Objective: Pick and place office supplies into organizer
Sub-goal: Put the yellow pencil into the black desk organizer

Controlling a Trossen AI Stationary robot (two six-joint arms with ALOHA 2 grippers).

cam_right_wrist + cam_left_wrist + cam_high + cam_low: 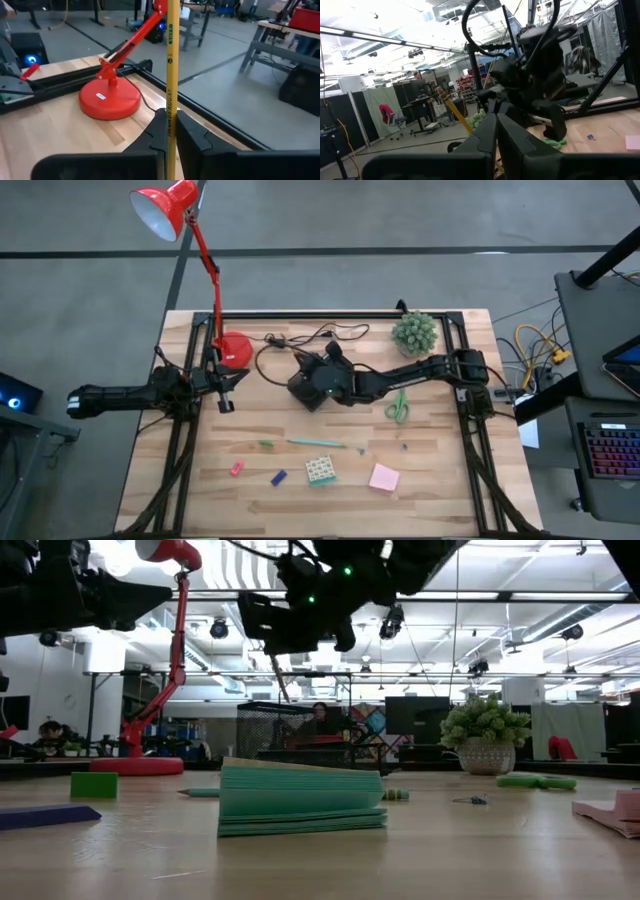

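Note:
My right gripper (322,370) hovers over the black organizer (306,390), shut on a yellow wooden pencil (170,60). The pencil also shows in the left wrist view as a slanted pencil (454,114). My left gripper (226,394) waits near the table's left edge, shut and empty. Lying flat on the near half of the table are green-handled scissors (398,405), a teal pen (316,443), a green-white block (320,470), a pink pad (384,478), and red (237,468), blue (279,477) and green (266,443) pieces. My right gripper pinches the pencil's shaft (168,116) between its two fingers. A long printed length of the pencil runs out beyond the fingers. The eraser end (439,90) is raised and the pencil is tilted. Its other end sticks out below the gripper.
The red lamp's round base (233,350) stands at the far left, its arm rising above the table. A black cable (300,340) loops behind the organizer. The green plant ball (415,332) sits at the far right. Black frame rails (470,440) run along both sides.

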